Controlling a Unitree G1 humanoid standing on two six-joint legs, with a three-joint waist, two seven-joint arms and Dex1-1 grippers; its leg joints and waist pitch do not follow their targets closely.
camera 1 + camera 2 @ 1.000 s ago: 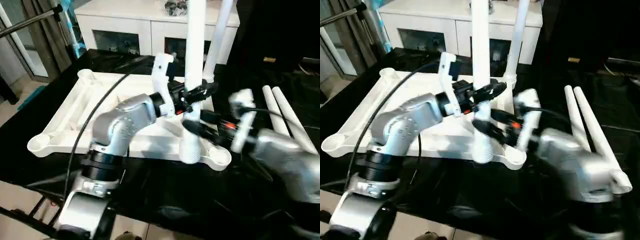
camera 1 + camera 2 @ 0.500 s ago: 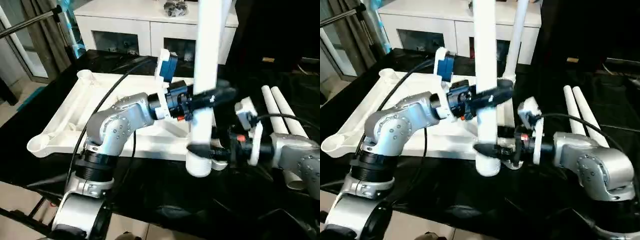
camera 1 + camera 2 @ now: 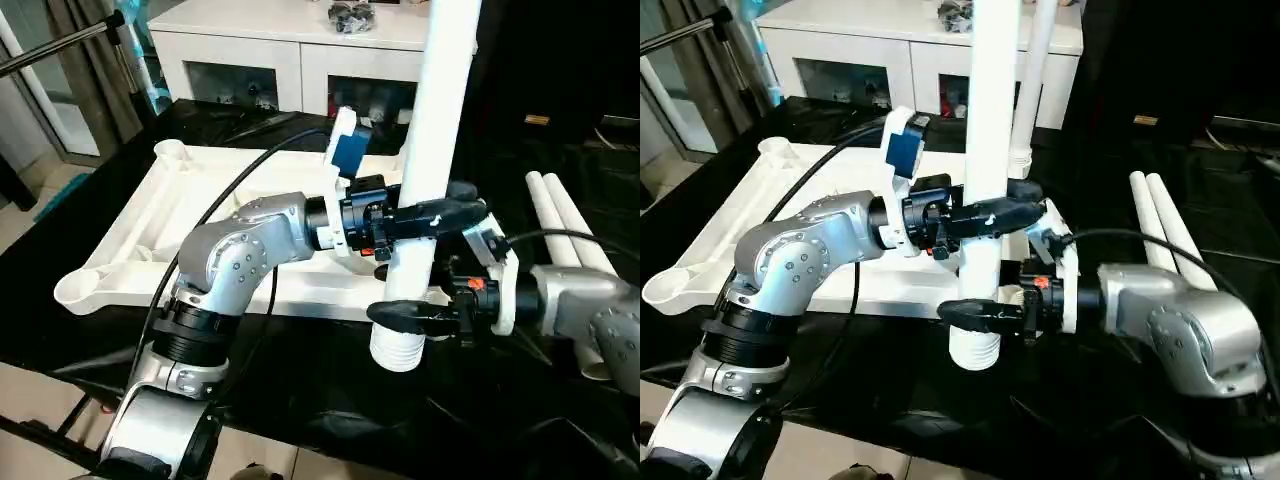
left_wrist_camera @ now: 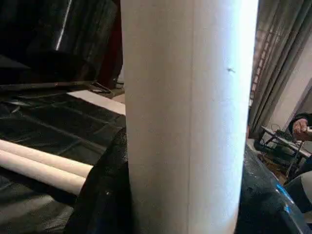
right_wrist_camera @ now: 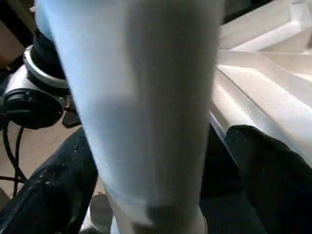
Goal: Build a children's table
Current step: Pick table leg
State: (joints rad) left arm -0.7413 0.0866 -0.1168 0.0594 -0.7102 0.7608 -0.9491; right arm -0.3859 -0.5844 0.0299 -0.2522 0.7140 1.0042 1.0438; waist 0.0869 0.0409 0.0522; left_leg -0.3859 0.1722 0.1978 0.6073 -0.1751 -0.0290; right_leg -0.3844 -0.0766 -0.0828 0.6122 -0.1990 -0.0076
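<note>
The children's table's white tabletop [image 3: 150, 210] lies upside down on a black-covered table, ribs up. My left gripper [image 3: 445, 213] is shut on a white leg [image 3: 440, 120] and holds it nearly upright. The leg's ribbed lower end [image 3: 398, 350] hangs over the black cover just in front of the tabletop's near right corner. My right gripper [image 3: 395, 312] stands open, its black fingers [image 5: 53, 195] on either side of the leg's lower part. Another leg [image 3: 1038, 60] stands in the far right corner socket. Two loose legs [image 3: 560, 210] lie to the right.
A white cabinet [image 3: 300, 50] with glass-fronted compartments stands behind the table. Curtains and a metal stand [image 3: 60, 40] are at the left. A person's hand [image 4: 300, 129] shows far off in the left wrist view. My left arm's black cable [image 3: 210, 210] crosses the tabletop.
The held leg has moved toward the front and right. The right gripper has moved in to the leg's lower end and its fingers stand wider.
</note>
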